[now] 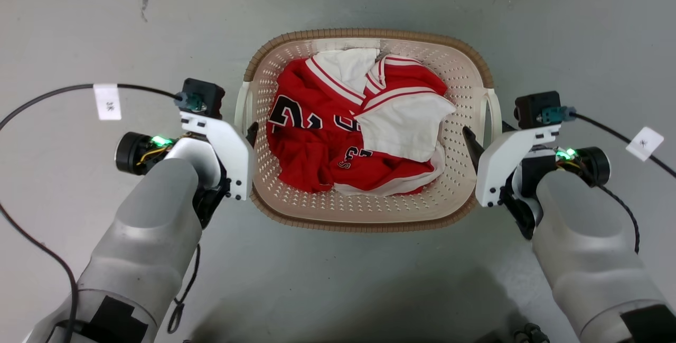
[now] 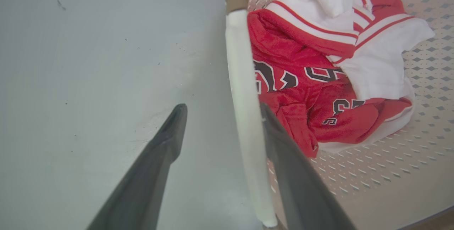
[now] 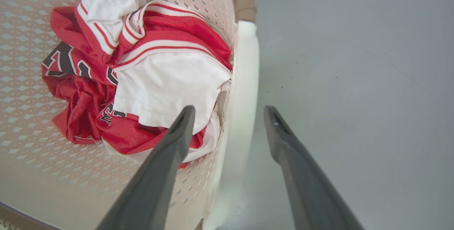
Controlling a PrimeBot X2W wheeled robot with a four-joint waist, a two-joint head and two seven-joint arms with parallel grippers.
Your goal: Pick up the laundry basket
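Head view: laundry basket (image 1: 369,206), holding red-and-white jerseys (image 1: 327,142), sits on the grey floor (image 1: 338,285). Left gripper (image 2: 222,109) and right gripper (image 3: 230,110) straddle its white handles (image 1: 241,106), jaws wide; gripping and lifting remain.

Bright, diffuse light from above, no hard glare. In the head view a soft dark shadow pools on the smooth pale grey floor (image 1: 327,290) at the bottom edge. Both wrist views bow at their edges; the long dark fingers (image 2: 142,187) nearest the lens look soft.
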